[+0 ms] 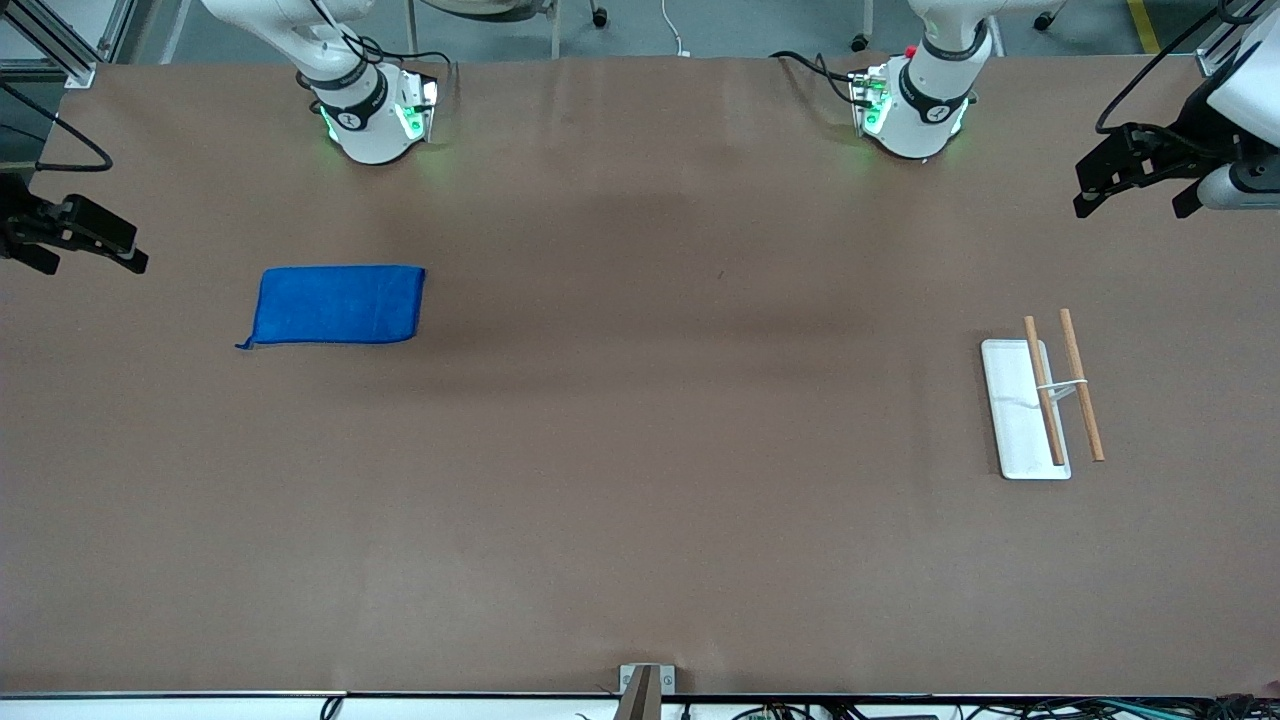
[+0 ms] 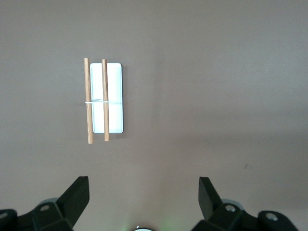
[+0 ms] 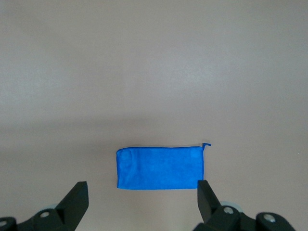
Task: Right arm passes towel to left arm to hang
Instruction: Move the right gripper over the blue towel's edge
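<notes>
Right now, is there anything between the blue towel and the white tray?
No, only bare brown table lies between the towel and the white tray, as the front view shows.

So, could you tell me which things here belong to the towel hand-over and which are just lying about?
Part of the job:
- blue towel, flat on the table toward the right arm's end
- right gripper, open, waiting at that end
- left gripper, open, waiting at its own end
- white-based rack with two wooden rods, the likely hanging spot

Just lying about:
- nothing else on the brown table
</notes>
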You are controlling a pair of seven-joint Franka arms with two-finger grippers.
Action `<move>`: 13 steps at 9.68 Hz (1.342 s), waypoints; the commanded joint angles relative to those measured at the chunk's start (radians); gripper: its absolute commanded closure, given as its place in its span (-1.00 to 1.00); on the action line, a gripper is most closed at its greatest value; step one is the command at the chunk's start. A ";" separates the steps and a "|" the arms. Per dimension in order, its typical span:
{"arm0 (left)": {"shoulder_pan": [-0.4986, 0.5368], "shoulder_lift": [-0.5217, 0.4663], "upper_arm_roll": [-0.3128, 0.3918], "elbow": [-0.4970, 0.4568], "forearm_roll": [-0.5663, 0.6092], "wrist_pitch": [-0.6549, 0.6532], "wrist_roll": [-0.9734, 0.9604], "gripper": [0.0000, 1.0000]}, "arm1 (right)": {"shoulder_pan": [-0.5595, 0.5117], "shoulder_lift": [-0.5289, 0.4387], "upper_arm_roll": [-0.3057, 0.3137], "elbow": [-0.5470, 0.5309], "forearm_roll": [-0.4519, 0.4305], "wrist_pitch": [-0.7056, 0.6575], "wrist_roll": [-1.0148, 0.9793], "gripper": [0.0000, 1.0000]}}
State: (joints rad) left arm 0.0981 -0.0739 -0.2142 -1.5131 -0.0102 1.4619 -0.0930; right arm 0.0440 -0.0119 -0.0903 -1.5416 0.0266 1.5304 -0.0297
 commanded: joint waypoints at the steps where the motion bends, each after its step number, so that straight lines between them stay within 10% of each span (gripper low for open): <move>1: 0.002 -0.004 -0.002 -0.039 0.019 0.012 0.003 -1.00 | -0.006 -0.005 0.003 -0.011 -0.008 0.005 0.007 -1.00; 5: 0.005 0.008 -0.002 -0.025 0.019 0.012 0.009 -1.00 | -0.006 -0.006 0.003 -0.053 -0.008 0.026 0.004 -1.00; 13: 0.002 0.016 -0.002 -0.010 0.018 0.012 0.004 -1.00 | -0.053 -0.099 0.001 -0.625 -0.013 0.388 -0.052 -0.99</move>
State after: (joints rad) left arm 0.0995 -0.0619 -0.2124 -1.5113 -0.0102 1.4674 -0.0926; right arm -0.0013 -0.0558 -0.0977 -2.0851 0.0263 1.8848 -0.0736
